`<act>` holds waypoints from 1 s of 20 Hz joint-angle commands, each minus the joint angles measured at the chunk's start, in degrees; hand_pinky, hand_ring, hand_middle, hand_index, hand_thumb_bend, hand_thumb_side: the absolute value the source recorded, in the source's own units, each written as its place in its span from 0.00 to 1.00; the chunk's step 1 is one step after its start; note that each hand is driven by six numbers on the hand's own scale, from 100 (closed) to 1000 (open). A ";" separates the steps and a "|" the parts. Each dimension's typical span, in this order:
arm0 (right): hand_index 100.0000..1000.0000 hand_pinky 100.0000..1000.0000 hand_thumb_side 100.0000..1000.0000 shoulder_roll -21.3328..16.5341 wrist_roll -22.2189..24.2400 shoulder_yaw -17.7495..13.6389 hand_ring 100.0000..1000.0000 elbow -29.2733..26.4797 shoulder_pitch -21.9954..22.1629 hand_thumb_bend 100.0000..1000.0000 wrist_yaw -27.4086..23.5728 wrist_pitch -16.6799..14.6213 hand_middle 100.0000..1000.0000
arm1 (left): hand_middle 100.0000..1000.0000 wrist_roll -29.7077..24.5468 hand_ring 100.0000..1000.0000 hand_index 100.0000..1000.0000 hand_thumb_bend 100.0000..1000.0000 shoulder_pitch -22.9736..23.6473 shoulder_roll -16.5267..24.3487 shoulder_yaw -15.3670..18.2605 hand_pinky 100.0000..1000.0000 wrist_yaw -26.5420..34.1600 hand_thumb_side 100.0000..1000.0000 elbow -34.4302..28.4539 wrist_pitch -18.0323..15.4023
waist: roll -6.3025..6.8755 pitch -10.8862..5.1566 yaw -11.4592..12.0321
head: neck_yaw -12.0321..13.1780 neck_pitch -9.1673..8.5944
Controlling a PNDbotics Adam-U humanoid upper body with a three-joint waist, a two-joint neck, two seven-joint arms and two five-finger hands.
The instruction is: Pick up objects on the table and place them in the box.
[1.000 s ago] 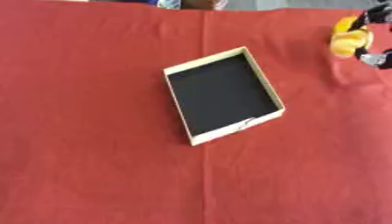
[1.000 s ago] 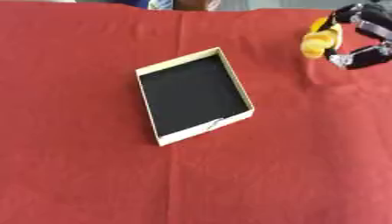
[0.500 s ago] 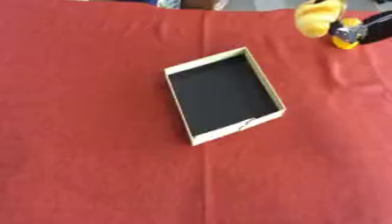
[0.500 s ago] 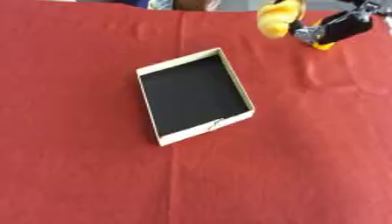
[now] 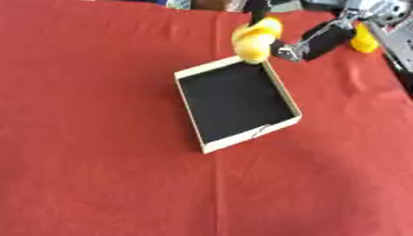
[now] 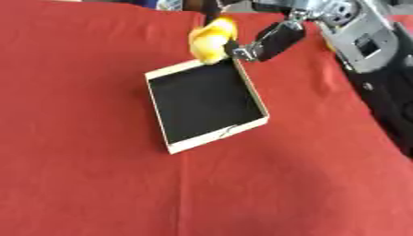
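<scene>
An open cardboard box point(image 5: 190, 114) with a black inside lies askew in the middle of the red cloth. Above its far rim hangs a yellow, banana-like object point(image 5: 256, 38), held by my right hand point(image 5: 311, 42), which reaches in from the upper right with its fingers curled round it. One dark finger shows over the top of the object. The box holds nothing that I can see. My left hand shows in neither view.
A second yellow thing point(image 5: 363, 39) lies on the cloth at the far right, behind my right arm point(image 6: 361, 41). The red cloth point(image 5: 97, 175) spreads wide to the left of the box and in front of it.
My right hand has carried the yellow object leftward from the far right edge to above the box's far rim. The box has stayed put.
</scene>
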 commanded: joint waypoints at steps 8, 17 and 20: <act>0.57 0.79 0.00 5.77 -1.96 -0.78 0.79 11.63 0.72 0.00 15.67 -7.54 0.48 | 0.64 -0.34 0.82 0.79 0.00 -0.57 0.38 0.16 0.82 0.56 0.66 -0.92 -0.08 | 0.12 -1.11 0.70 | -0.29 -0.26; 0.85 0.84 0.00 6.38 -5.94 0.37 0.97 12.02 2.25 0.00 22.72 -11.92 0.75 | 0.64 -0.41 0.82 0.79 0.00 -0.67 0.26 0.12 0.82 0.66 0.66 -0.92 -0.04 | 0.21 -1.13 0.81 | -0.40 -0.41; 0.92 0.91 0.13 6.10 -6.94 -0.13 1.00 11.52 2.42 0.05 25.28 -13.06 0.86 | 0.64 -0.45 0.82 0.79 0.00 -0.72 0.24 0.11 0.82 0.69 0.66 -0.92 -0.05 | 0.21 -1.12 0.73 | -0.34 -0.45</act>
